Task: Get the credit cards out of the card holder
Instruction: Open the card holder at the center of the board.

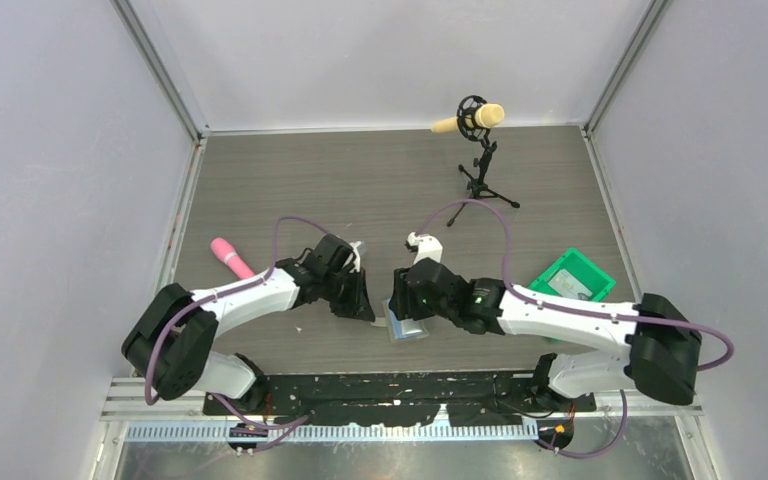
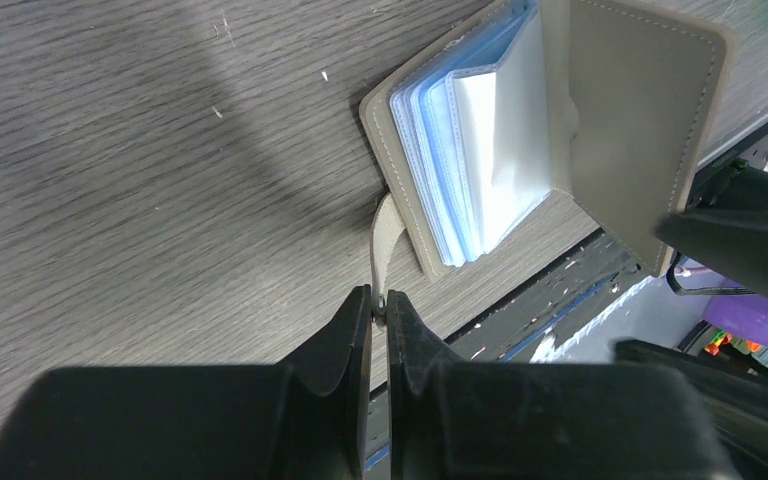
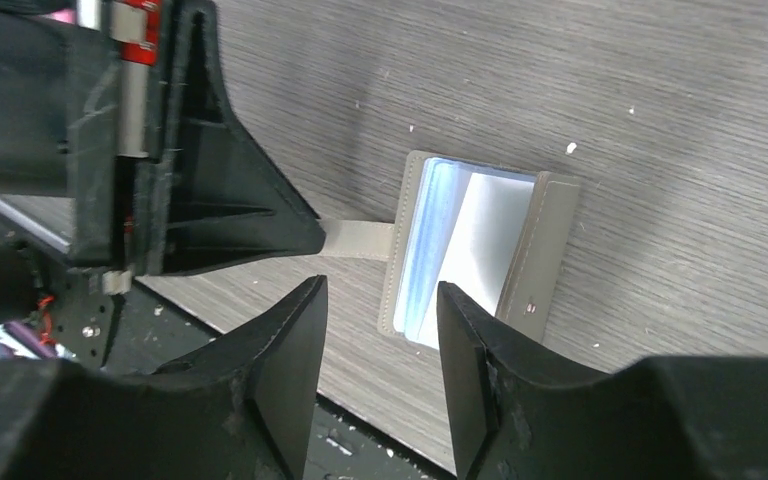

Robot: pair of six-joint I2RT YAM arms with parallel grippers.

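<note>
Where the table (image 1: 360, 190) meets its near edge, the card holder (image 2: 480, 150) lies open. The left wrist view shows the left gripper (image 2: 380, 302) pinching its strap (image 2: 384, 235); the right wrist view shows the right gripper (image 3: 382, 290) spread above it. Only the top view catches the green bin (image 1: 570, 277) and microphone (image 1: 480, 116) beyond.

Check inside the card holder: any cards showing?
Open card holder shows a stack of clear blue-tinted sleeves, the top one pale white. Whether that is a card is unclear; lower sleeves are covered by the ones above.
</note>
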